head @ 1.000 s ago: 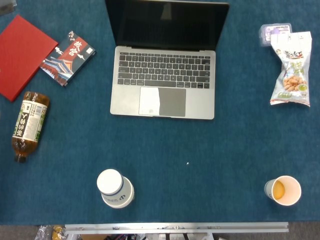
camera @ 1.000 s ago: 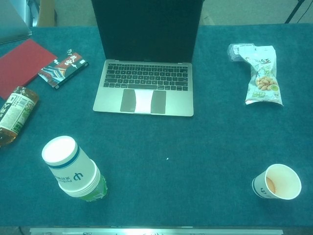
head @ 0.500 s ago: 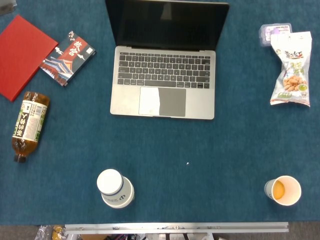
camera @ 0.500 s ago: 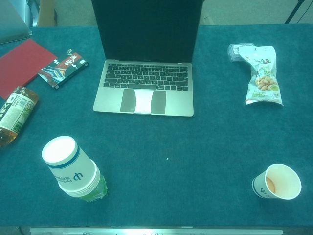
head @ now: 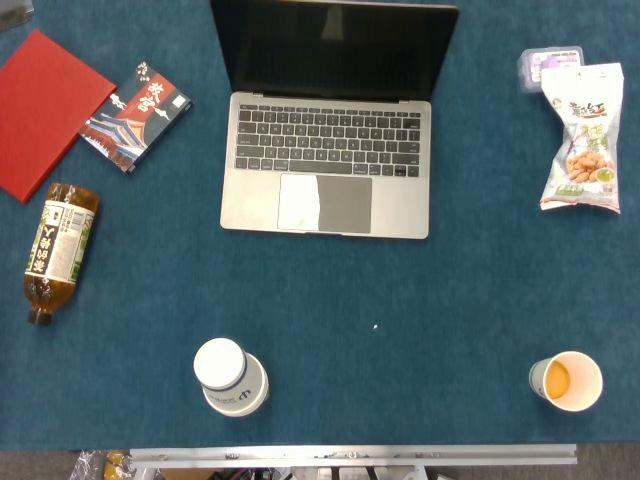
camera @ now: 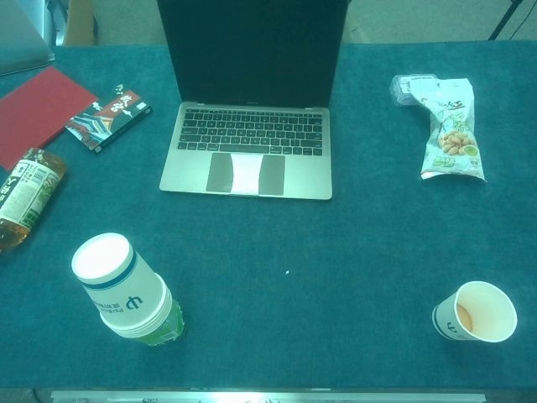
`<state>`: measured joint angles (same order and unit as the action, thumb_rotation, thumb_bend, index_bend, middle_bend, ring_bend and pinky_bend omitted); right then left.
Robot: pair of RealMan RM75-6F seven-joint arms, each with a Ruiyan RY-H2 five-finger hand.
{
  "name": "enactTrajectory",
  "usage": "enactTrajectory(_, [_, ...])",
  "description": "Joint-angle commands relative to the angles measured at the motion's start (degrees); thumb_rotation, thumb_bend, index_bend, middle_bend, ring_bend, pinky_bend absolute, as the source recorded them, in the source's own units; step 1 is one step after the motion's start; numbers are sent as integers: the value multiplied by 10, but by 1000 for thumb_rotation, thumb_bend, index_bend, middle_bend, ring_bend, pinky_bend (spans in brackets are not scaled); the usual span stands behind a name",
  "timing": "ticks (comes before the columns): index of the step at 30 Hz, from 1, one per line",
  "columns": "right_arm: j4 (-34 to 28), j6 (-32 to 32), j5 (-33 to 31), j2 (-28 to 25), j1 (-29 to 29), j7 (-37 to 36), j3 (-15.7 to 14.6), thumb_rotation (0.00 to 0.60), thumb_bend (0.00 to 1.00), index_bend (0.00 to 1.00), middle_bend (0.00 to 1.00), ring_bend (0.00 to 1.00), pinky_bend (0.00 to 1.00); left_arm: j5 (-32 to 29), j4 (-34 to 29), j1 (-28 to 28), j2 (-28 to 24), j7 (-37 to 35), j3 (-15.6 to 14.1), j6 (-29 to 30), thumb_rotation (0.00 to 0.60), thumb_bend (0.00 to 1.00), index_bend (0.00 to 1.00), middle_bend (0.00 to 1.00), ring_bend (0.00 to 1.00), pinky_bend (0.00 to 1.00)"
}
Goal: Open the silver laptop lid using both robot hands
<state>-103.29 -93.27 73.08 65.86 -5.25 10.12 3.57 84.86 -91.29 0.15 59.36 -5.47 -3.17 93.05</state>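
Blue cloth covers the table (head: 330,300), and the silver laptop (head: 328,165) sits at the far middle of it with its lid already raised, the dark screen (head: 335,45) standing upright behind the keyboard and trackpad. Neither the left nor the right hand shows in the head view or the chest view, so their state cannot be told. To the far left lies a red folder (head: 40,110), and just beside it, on its right, a printed box (head: 135,115) lies tilted. Nearer on the left a brown drink bottle (head: 58,250) lies on its side. At the near left stands a stack of upturned paper cups (camera: 122,290), well apart from the laptop. At the near right stands 1 open paper cup (head: 566,380) with orange liquid inside. At the far right lies a bag of nuts (head: 582,140), touching a small purple packet (head: 545,65) behind it
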Motion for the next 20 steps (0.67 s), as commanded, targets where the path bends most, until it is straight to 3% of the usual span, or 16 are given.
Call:
enactTrajectory(1, [-1,2,6,-2,3,-2,2,600,300,87,230,65,121,1,1,-1,3,-1,4,-5,592,417,153,125,55,57])
enactTrajectory(20, [-23,31,65,-4,12,20,-11,600,297,87,230,65,121,20,9,8,7,-2,10,-14,593,417,153,124,55,57])
